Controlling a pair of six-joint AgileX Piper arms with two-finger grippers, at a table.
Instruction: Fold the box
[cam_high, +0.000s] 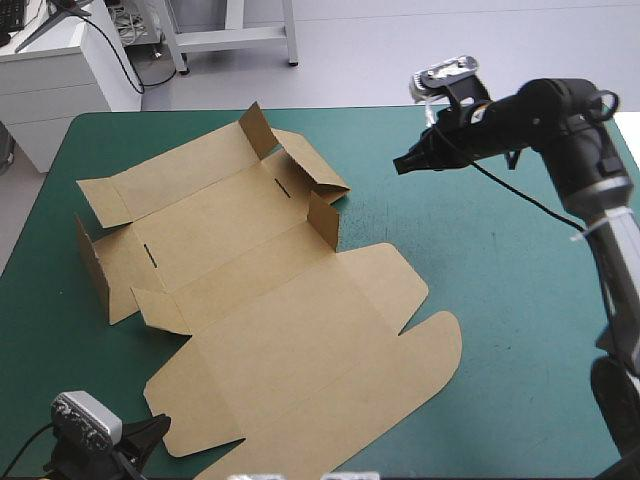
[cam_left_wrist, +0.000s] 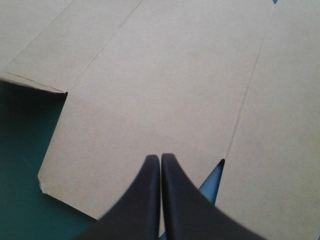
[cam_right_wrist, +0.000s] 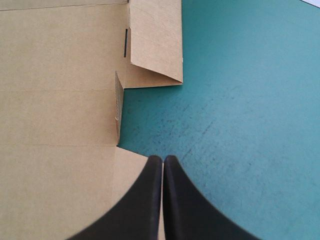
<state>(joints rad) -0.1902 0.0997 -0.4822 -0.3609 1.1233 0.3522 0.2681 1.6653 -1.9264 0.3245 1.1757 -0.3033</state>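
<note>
Two claws, both with fingers pressed together and gripping nothing; the left claw (cam_left_wrist: 160, 157) hovers over the near edge of the box (cam_high: 270, 330); the right claw (cam_right_wrist: 163, 159) hangs above the teal-green counter (cam_high: 500, 300), just beside the box's right side; the brown box lies mostly flat across the counter's left and middle, with several small flaps (cam_high: 323, 218) at its far part standing up.

left pincer (cam_left_wrist: 160, 159): fingers together, low | right pincer (cam_right_wrist: 163, 160): fingers together, seemingly raised
</note>
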